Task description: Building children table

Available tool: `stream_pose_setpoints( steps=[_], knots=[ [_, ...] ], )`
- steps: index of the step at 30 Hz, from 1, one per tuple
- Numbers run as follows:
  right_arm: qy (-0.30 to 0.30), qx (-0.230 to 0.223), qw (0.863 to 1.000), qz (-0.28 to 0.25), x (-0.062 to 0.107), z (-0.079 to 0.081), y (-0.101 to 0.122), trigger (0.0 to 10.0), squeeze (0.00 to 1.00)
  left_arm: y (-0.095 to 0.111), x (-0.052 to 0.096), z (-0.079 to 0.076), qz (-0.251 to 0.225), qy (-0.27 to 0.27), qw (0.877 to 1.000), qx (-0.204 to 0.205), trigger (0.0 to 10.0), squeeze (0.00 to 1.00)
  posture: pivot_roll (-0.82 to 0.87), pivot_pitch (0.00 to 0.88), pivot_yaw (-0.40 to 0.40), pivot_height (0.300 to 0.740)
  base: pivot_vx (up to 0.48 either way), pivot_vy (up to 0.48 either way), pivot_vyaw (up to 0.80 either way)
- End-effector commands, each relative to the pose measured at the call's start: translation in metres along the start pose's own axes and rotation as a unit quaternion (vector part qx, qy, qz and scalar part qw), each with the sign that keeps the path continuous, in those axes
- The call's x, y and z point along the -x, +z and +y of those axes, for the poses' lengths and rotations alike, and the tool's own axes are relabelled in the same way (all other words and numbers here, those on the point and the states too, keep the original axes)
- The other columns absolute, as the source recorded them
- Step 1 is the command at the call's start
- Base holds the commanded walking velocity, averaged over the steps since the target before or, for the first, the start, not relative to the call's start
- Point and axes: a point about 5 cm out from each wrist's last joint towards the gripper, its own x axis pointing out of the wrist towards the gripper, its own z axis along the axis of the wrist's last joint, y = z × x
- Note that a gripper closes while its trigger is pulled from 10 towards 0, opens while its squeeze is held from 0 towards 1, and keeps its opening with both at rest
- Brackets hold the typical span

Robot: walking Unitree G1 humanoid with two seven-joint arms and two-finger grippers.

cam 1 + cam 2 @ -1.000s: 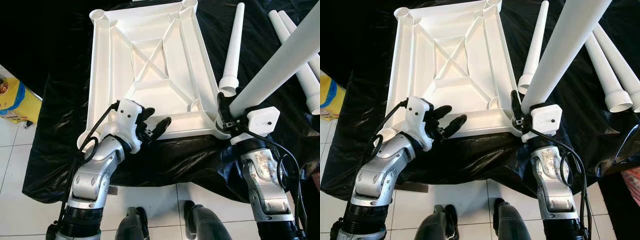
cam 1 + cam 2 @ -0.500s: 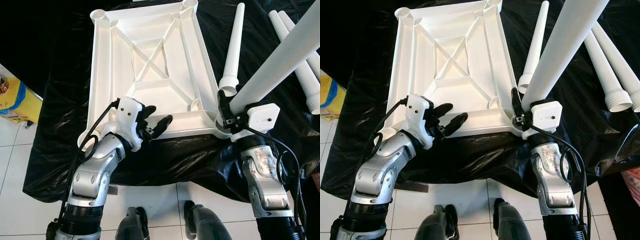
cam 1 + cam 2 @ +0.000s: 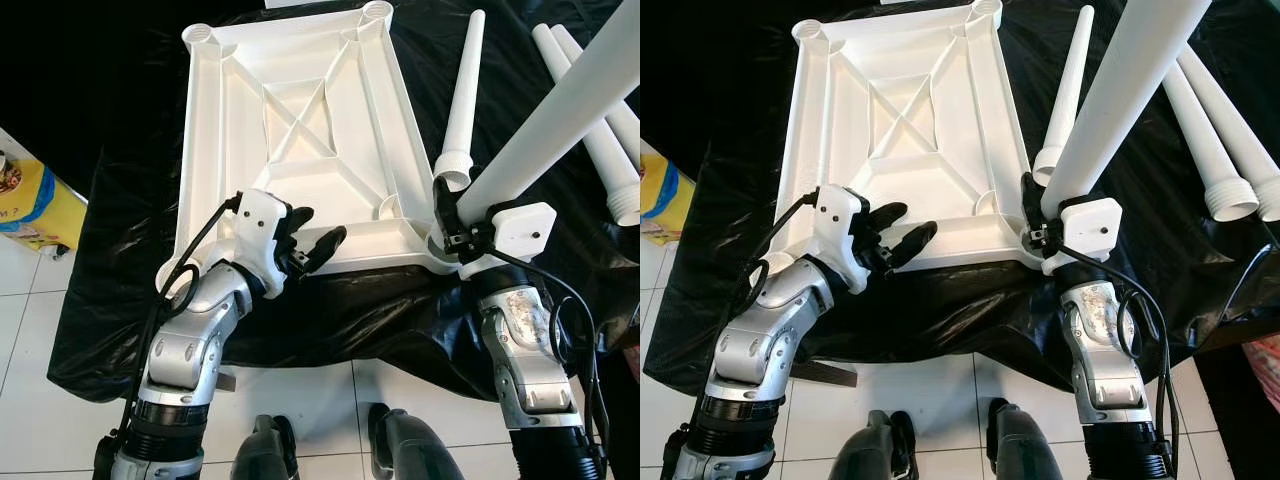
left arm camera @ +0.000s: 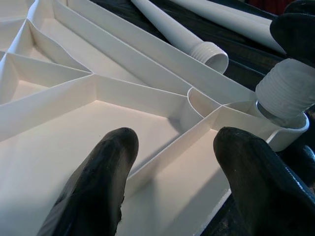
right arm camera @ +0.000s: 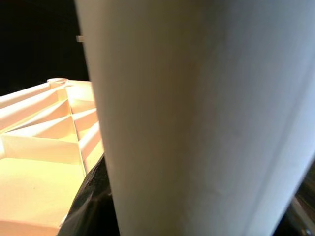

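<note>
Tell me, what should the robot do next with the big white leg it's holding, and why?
Probably twist the leg to screw it in. The right end effector grips it, and its threaded end already sits in the corner socket of the upside-down tabletop. The left end effector, fingers open, hovers over the tabletop's near edge, not steadying it.

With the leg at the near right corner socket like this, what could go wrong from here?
1. The leg in the right pincer leans away from the upside-down tabletop. Its threaded end sits tilted in the socket, so it may cross-thread or jam.
2. The left pincer is open over the tabletop's near edge, not gripping it, so the top could slide on the black sheet when the leg is turned.
</note>
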Motion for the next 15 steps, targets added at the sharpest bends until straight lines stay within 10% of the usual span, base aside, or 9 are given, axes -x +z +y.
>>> stream_pose_setpoints(
  steps=[1,15],
  knots=[
    [0.003,-0.005,1.000,-0.005,0.0008,0.0030,-0.0003,10.0,0.00,-0.0046,0.0007,0.0017,0.009,0.023,1.000,-0.004,10.0,0.00,-0.01,0.208,0.043,0.740,0.000,0.000,0.00],
    [0.006,-0.008,1.000,-0.012,-0.0018,0.0059,0.0020,10.0,0.00,-0.0064,0.0012,0.0032,0.011,0.020,1.000,-0.008,10.0,0.00,0.01,0.186,0.047,0.740,0.000,0.000,0.00]
  ],
)
